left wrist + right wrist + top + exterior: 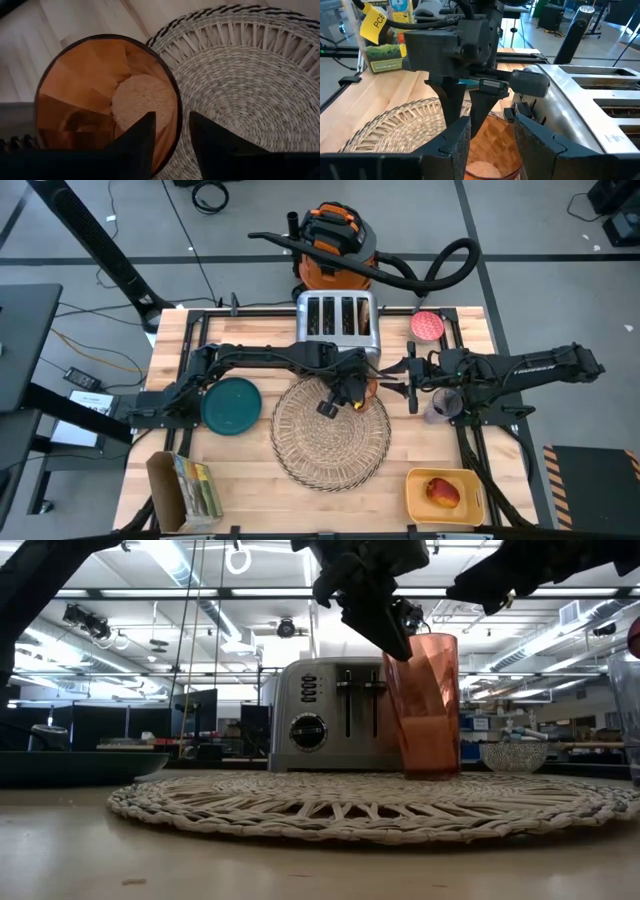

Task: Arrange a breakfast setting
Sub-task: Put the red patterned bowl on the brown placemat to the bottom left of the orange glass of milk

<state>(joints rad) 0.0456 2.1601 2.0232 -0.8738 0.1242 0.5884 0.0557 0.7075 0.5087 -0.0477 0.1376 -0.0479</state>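
The translucent orange cup [428,710] stands upright on the far edge of the round woven straw placemat [330,435], in front of the chrome toaster [338,320]. My left gripper [172,135] reaches in from the left and is opening around the cup's rim. My right gripper [491,122] is open just right of the cup and a little above it, touching nothing. The dark teal plate [232,405] lies left of the mat. The pink-red bowl [427,325] sits at the far right. The apple [443,493] lies in the yellow tray. No spoon shows. My left gripper is at the cup's rim [176,117] on the side toward the table's left, with one finger [145,140] inside the cup and the other [210,145] outside. The fingers come from above, slanting down. The cup stands upright with its base on the placemat [350,805].
The toaster stands close behind the cup. A clear greyish glass [440,405] stands under my right arm. The yellow tray [470,500] is at the near right corner and a box of tea [190,485] at the near left. Bare wood shows between plate and box.
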